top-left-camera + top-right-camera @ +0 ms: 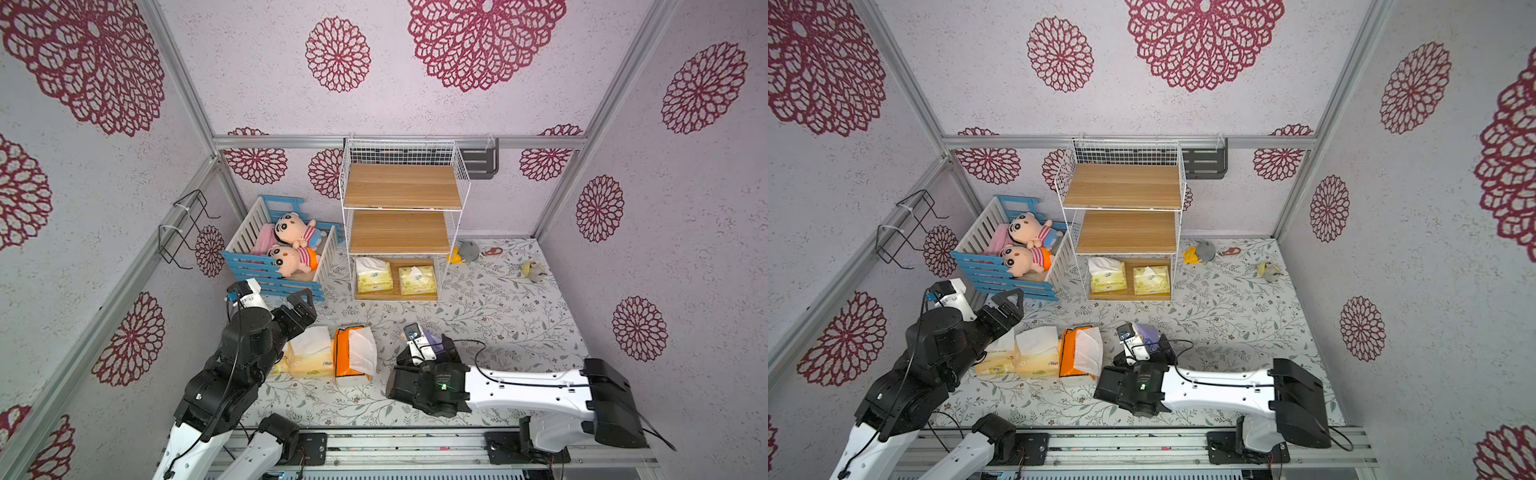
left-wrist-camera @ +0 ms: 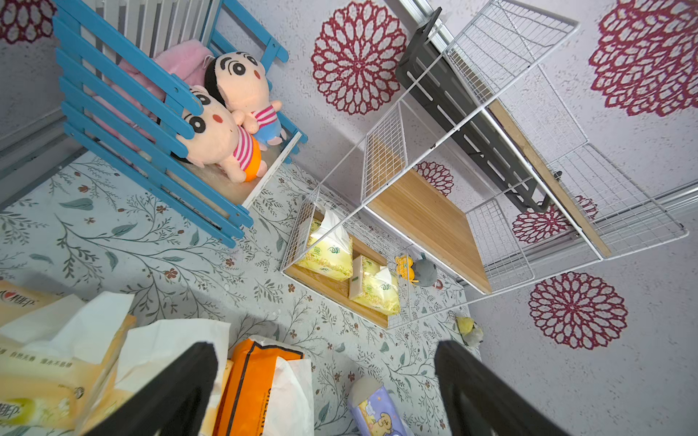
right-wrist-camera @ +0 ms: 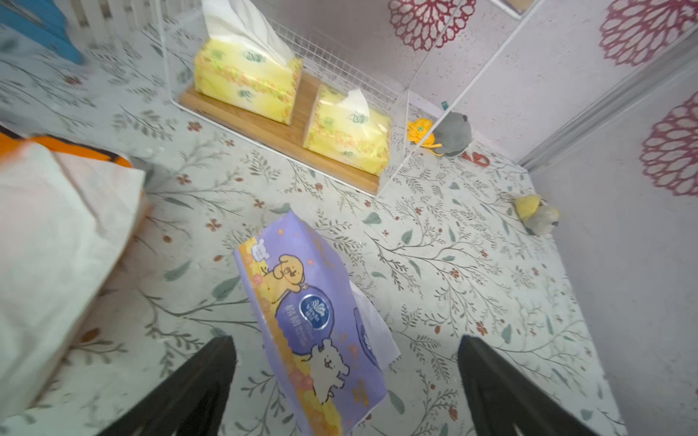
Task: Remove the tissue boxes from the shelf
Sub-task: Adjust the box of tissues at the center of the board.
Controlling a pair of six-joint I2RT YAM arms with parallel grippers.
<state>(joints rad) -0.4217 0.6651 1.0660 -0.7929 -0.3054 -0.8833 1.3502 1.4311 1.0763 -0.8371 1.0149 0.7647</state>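
Yellow plastic marks the work left: the left yellow pack (image 1: 374,275) and right yellow pack (image 1: 417,280) sit side by side on the bottom board (image 1: 395,296) of the shelf (image 1: 401,187), long sides along its front edge. Before the shelf, my right hand (image 3: 345,339) is open, the lavender pack (image 3: 309,321) tilted between its fingers (image 3: 196,385), touching neither. My left hand (image 2: 325,345) is open and empty. I judge the right hand nearer the right yellow pack.
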